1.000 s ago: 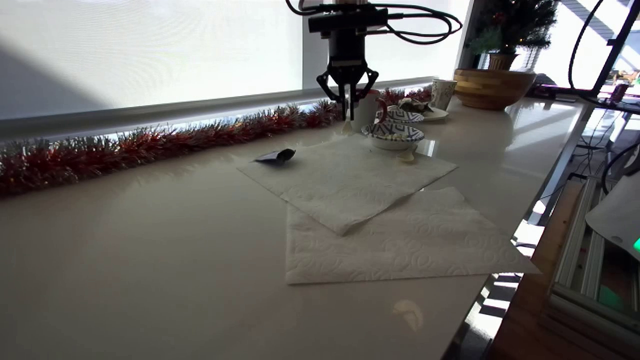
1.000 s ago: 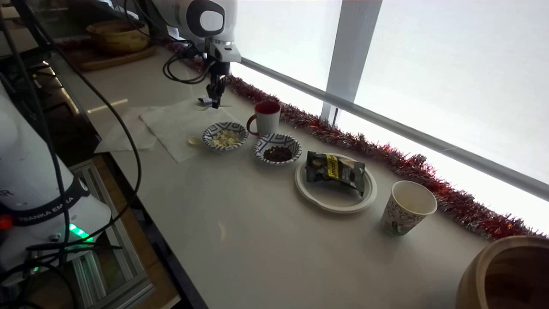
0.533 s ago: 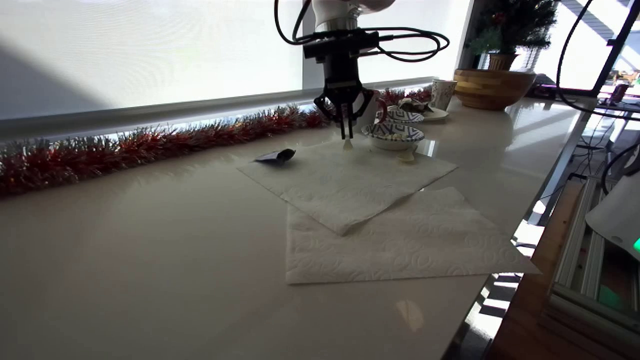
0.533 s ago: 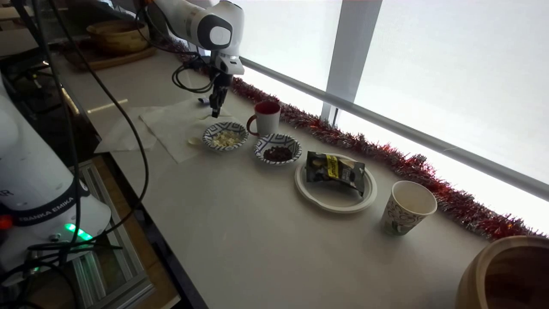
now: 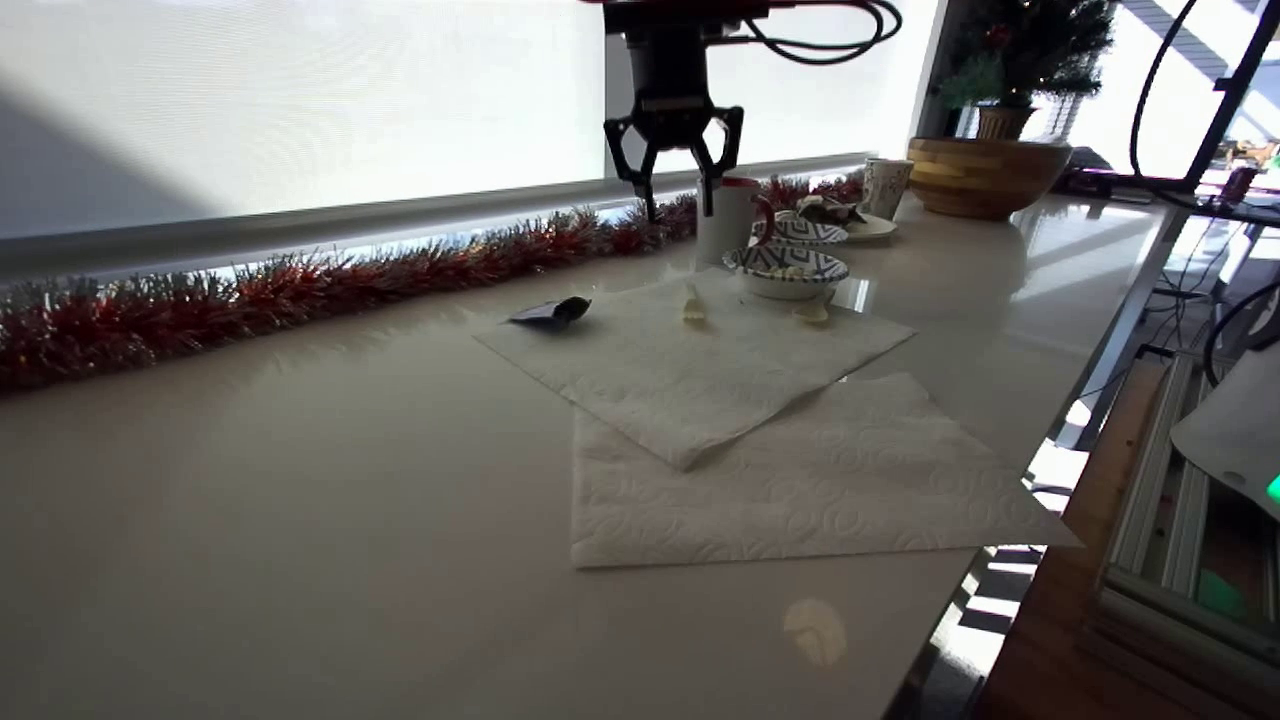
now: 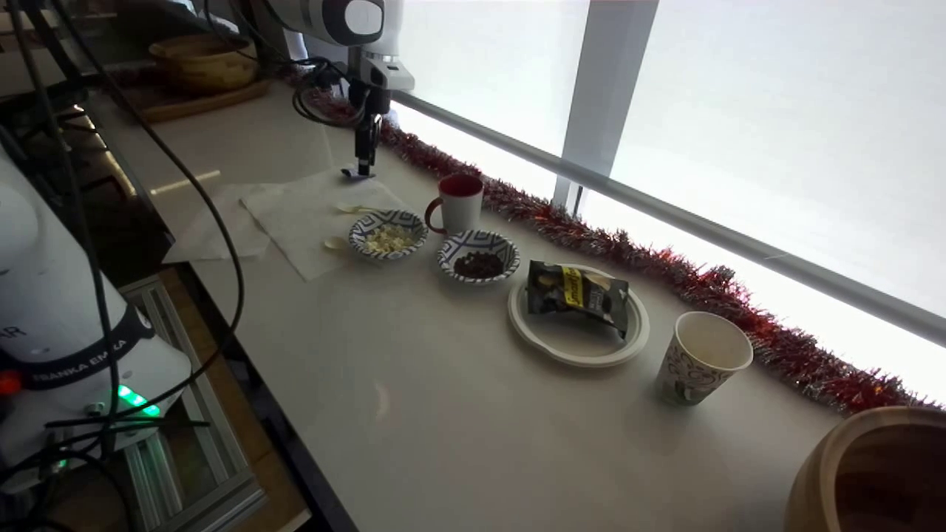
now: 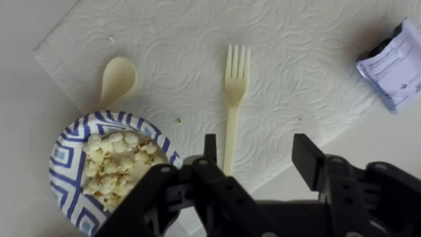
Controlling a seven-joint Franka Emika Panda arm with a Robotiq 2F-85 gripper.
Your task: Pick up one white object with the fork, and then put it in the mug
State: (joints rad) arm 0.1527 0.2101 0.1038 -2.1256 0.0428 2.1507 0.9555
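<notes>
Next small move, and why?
Probably lift the open claw further from the fork it has just let go: in the wrist view its handle shows between the fingers, its tines bare, and popcorn sits in the patterned bowl. The red-handled mug's inside bottom is hidden, so any popcorn there can't be ruled out.

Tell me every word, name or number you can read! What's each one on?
"FRANKA EM KA": on the black band around the robot arm; one letter covered.
"AR": on that arm, at the picture's edge.
"Smart": on the yellow label of the snack bag; the rest is blurred.
Purplish wrapper: print too blurred to read.
No readable numbers.
</notes>
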